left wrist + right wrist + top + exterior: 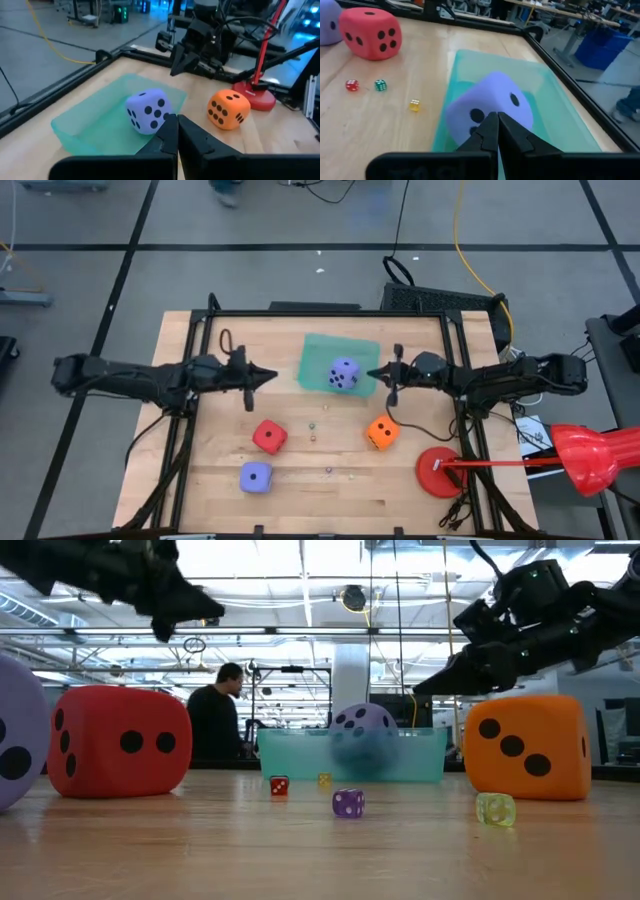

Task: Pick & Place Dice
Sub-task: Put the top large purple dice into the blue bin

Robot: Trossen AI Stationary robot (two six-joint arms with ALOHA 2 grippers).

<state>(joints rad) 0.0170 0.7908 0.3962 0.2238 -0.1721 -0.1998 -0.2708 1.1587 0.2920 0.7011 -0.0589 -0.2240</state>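
Observation:
A purple-blue die point(344, 375) lies inside the shallow green tray point(315, 352) at the table's far middle. On the bare wood sit a red die point(269, 437), an orange die point(381, 433) and a second purple-blue die point(256, 477) nearer the front. My left gripper point(272, 375) hovers shut just left of the tray, pointing at it, roughly level. My right gripper point(370, 375) hovers shut at the tray's right edge, pointing at the die point(492, 102) in the tray. Neither touches anything.
A red round disc point(440, 472) with a red rod stands at the front right corner. Several tiny dice point(352, 85) lie scattered on the wood between the big dice. A black frame point(300, 313) rims the table. A person point(212, 720) stands in the room behind.

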